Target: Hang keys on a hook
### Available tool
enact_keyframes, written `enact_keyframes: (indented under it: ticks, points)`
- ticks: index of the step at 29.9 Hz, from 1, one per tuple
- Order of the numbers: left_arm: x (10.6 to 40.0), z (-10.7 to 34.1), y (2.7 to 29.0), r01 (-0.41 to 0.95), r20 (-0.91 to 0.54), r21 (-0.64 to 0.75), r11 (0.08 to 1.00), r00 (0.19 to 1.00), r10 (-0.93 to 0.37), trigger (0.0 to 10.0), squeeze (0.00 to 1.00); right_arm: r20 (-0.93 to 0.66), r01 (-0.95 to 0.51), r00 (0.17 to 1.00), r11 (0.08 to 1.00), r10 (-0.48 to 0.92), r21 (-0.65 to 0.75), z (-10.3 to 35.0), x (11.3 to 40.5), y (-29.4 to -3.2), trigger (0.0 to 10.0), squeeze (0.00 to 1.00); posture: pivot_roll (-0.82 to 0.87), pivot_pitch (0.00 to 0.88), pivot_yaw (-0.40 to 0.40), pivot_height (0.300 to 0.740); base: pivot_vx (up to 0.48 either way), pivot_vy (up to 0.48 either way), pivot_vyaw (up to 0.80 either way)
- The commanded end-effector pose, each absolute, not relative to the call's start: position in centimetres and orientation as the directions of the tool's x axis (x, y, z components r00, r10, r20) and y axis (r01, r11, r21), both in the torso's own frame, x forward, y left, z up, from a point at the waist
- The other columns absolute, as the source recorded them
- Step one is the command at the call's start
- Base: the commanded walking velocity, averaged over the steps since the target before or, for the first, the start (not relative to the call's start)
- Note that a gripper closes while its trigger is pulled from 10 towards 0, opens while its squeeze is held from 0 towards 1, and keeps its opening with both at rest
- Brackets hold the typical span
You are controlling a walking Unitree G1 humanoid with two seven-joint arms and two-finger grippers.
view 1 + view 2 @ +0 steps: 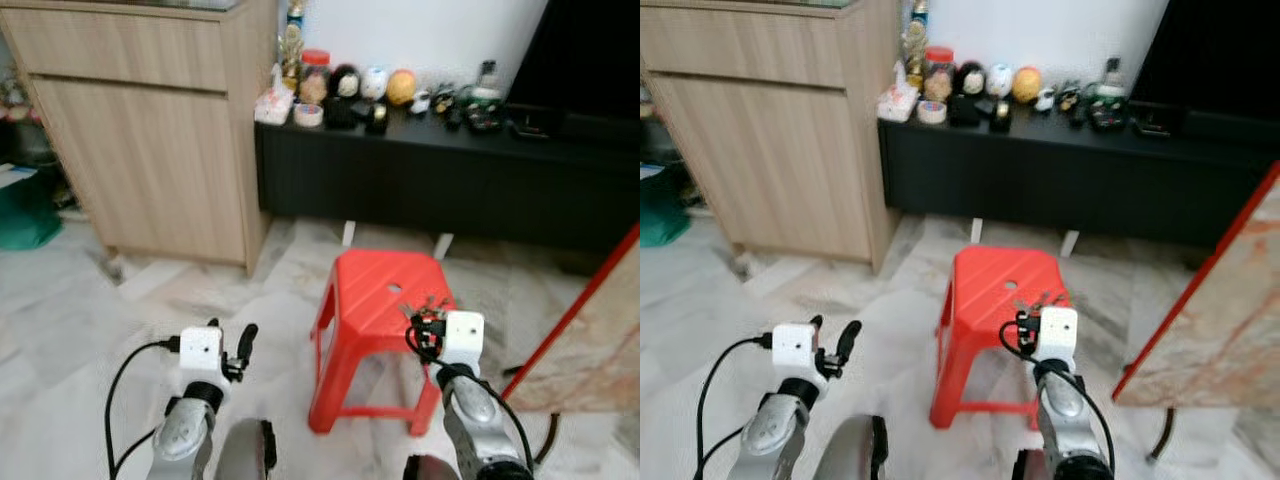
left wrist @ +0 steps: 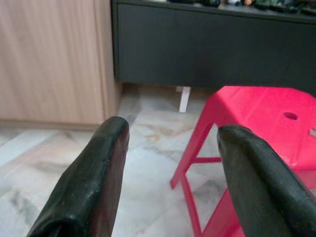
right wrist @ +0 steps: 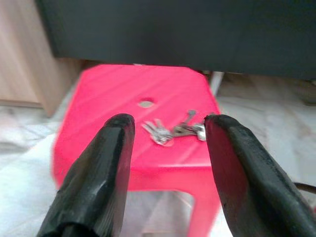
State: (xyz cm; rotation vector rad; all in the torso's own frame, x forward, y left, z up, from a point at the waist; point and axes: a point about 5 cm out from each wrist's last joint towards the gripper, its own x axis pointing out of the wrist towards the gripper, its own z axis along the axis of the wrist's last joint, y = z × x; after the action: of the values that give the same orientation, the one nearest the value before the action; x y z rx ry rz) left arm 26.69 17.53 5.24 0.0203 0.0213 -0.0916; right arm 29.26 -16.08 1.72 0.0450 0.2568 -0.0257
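A bunch of silver keys [image 3: 170, 131] lies on top of a red plastic stool [image 1: 378, 285], near its right front corner and beside a small round hole. My right gripper [image 3: 169, 124] is open, low at the stool's near right edge, and the keys [image 1: 424, 302] lie just beyond its fingertips without touching them. My left gripper [image 1: 232, 343] hangs open over the marble floor to the left of the stool, holding nothing. The stool's [image 2: 261, 123] left side is seen past its black fingers [image 2: 94, 173].
A black low console [image 1: 420, 185] with jars and figurines on top runs along the wall behind the stool. A tall wooden cabinet [image 1: 150, 150] stands at the left. A marble slab with a red edge [image 1: 590, 340] leans close on the right.
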Motion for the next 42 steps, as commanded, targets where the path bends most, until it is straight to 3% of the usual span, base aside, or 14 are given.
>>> enact_keyframes:
  ticks: [1,42]
  points:
    - [26.46,4.83,17.13,0.096,-0.043,0.009,0.995,0.994,-0.095,10.0,0.0,-0.252,0.039,0.967,0.999,-0.029,0.036,1.82,29.4,-16.39,10.0,0.0,0.11,0.0,-0.061,0.598,0.0,0.0,0.0]
    - [26.68,4.78,17.1,0.099,-0.049,0.01,0.995,0.994,-0.098,10.0,0.0,-0.27,0.032,0.962,0.999,-0.023,0.028,1.53,29.49,-16.36,10.0,0.0,0.11,0.0,-0.056,0.598,0.0,0.0,0.0]
